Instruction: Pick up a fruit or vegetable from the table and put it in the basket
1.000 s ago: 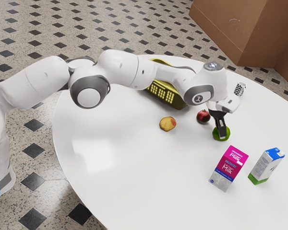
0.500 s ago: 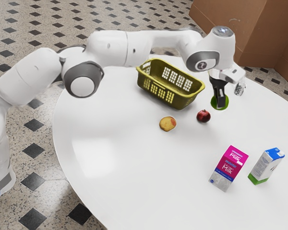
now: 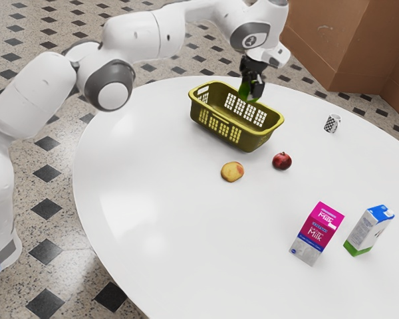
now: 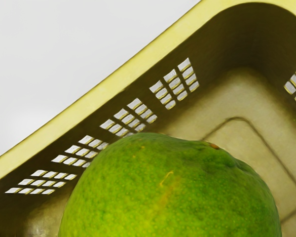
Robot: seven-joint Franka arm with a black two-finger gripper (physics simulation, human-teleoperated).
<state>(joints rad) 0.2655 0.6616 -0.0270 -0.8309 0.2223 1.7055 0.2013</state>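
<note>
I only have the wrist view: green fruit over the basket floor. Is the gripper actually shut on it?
Observer: Yes. In the exterior view the gripper is shut on the green fruit.
Operator: Any other fruit outside the basket?
Observer: Yes, a dark red fruit sits on the table, outside the basket.
Operator: Any cartons out there?
Observer: Two, both on the table: a pink and white milk carton and a white one with a blue top and green base.
</note>
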